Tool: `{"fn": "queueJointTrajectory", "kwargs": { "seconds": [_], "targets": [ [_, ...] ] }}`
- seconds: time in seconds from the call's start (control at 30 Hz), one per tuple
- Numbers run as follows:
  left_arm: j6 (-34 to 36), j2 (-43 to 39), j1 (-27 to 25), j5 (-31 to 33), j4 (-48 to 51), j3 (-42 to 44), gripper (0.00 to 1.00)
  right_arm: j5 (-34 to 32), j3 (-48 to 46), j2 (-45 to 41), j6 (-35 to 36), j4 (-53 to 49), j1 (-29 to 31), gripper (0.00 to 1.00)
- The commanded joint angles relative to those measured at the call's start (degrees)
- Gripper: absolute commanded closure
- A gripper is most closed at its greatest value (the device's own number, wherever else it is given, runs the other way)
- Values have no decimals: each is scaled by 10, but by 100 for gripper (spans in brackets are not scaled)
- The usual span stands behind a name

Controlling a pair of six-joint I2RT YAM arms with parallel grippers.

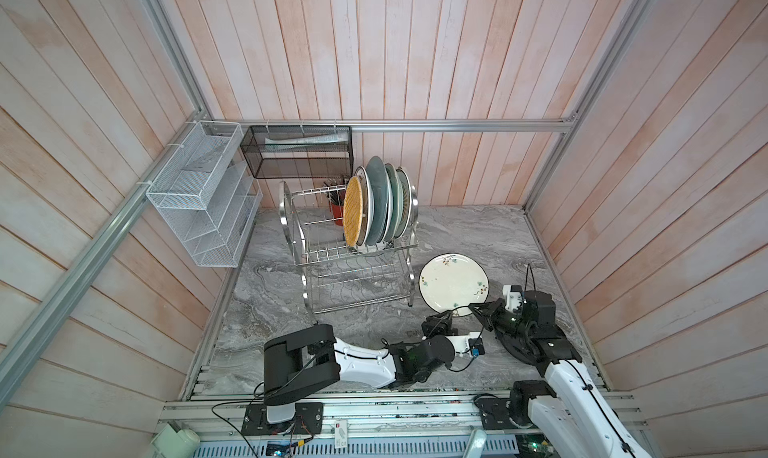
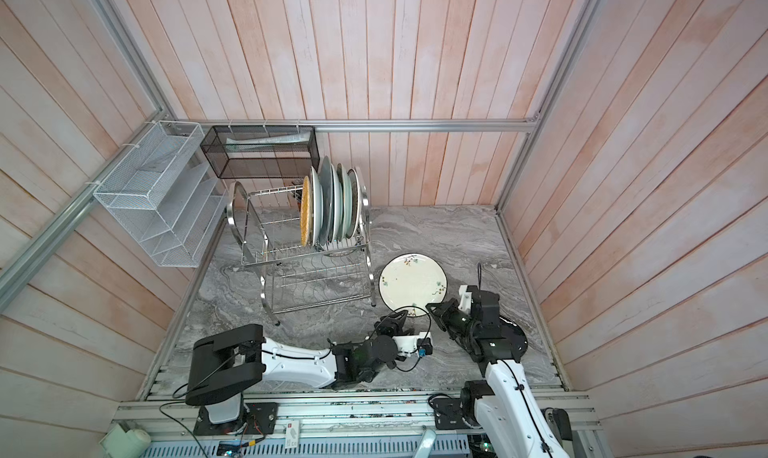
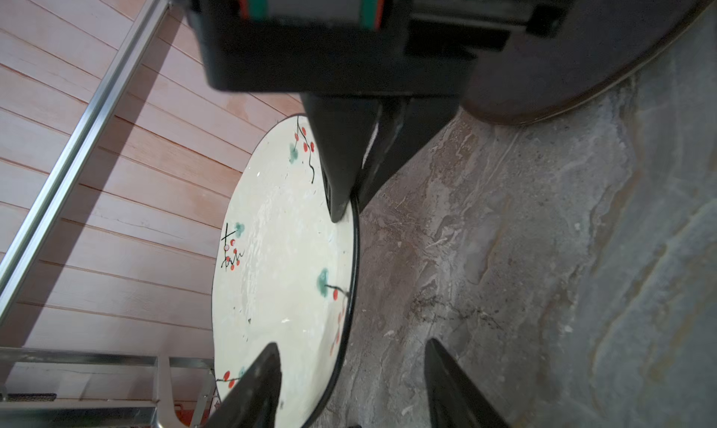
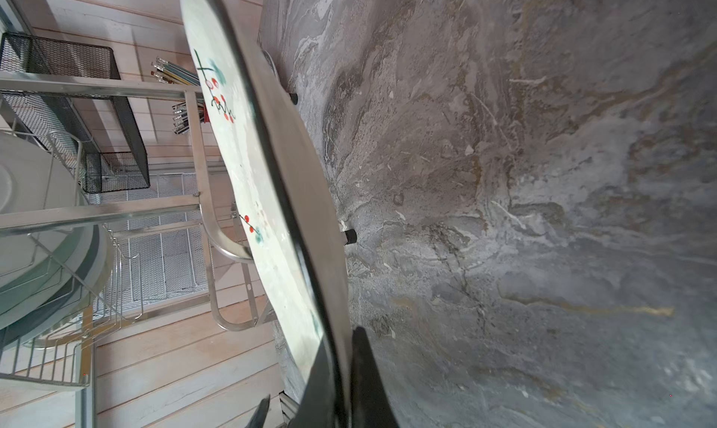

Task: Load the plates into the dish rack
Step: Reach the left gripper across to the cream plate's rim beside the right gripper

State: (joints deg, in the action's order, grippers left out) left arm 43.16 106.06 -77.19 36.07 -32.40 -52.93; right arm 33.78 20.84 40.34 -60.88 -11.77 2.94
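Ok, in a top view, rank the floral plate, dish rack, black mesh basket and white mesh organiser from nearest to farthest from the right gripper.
From the right gripper:
1. floral plate, gripped at its near rim.
2. dish rack, left of the plate.
3. black mesh basket, on the back wall.
4. white mesh organiser, far left wall.

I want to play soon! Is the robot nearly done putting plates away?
Getting there. Done: a row of plates stands upright in the top tier of the dish rack. In hand: the right gripper pinches the rim of the flowered plate, with the left gripper open around it. Left: that plate, plus a black plate on the table under the right arm.
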Motion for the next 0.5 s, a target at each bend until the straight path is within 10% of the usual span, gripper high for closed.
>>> {"fn": "queueJointTrajectory", "kwargs": {
  "seconds": [0.0,0.47],
  "targets": [
    [23,23,5,27,-43,-24,43,30,28,-20,-3,44,-3,100],
    [82,100,28,113,-134,-60,83,36,20,-38,-11,35,-2,100]
  ]
}}
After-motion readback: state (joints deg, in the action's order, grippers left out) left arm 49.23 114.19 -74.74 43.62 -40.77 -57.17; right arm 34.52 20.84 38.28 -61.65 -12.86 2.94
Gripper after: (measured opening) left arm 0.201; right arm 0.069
